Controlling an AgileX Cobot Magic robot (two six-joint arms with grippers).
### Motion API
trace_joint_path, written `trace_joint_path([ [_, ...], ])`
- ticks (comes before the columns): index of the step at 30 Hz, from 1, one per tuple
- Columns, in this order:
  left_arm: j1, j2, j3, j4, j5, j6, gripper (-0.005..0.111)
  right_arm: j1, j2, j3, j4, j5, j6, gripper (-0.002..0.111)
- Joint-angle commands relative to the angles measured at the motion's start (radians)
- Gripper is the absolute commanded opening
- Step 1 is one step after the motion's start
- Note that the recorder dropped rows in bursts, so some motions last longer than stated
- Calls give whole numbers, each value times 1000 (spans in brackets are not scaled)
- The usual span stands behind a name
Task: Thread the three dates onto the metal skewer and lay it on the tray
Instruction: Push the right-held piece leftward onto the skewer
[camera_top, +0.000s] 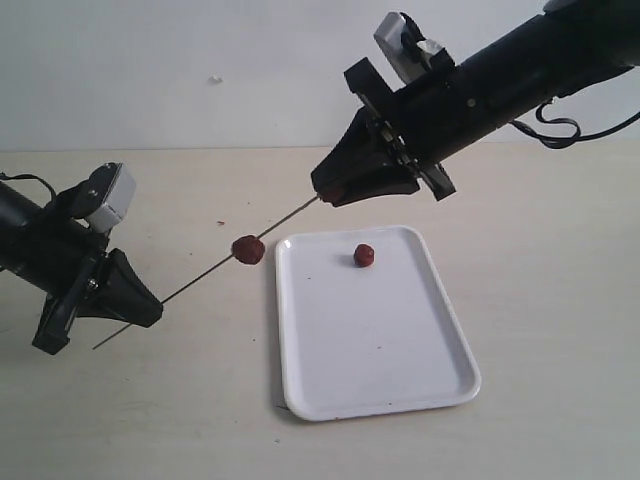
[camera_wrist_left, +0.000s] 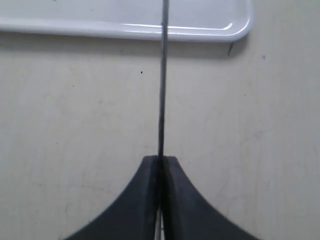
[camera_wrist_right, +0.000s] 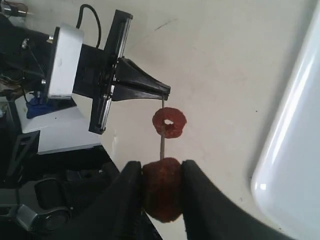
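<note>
One wrinkled round date (camera_top: 248, 249) rides the thin straight metal skewer (camera_top: 200, 277).

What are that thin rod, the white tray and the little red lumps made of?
The skewer looks like metal: thin, grey, dead straight. The tray seems glossy white plastic or enamel, given its highlights; hard to tell which. The dates look like dried fruit, wrinkled, matt reddish-brown.

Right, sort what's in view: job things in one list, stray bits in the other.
Job:
- metal skewer, clamped in the left pincer
- threaded date, partway along it
- pinched date, in the right pincer at the skewer's end
- loose date on the tray

Lying about:
- reddish speck on the table
</note>
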Motion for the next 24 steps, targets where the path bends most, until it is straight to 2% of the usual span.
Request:
trace_joint_path([
  [1, 5, -2, -4, -21, 16, -2, 0, 17, 9, -1, 3, 2, -12, 27],
  [8, 5, -2, -4, -21, 25, -10, 0, 17, 47, -1, 29, 2, -12, 27],
  [18, 2, -2, -4, -21, 39, -22, 0, 74, 48, -1, 43, 2, -12, 27],
  [24, 2, -2, -4, -18, 52, -22, 0, 74, 48, -1, 128, 2, -13, 27],
])
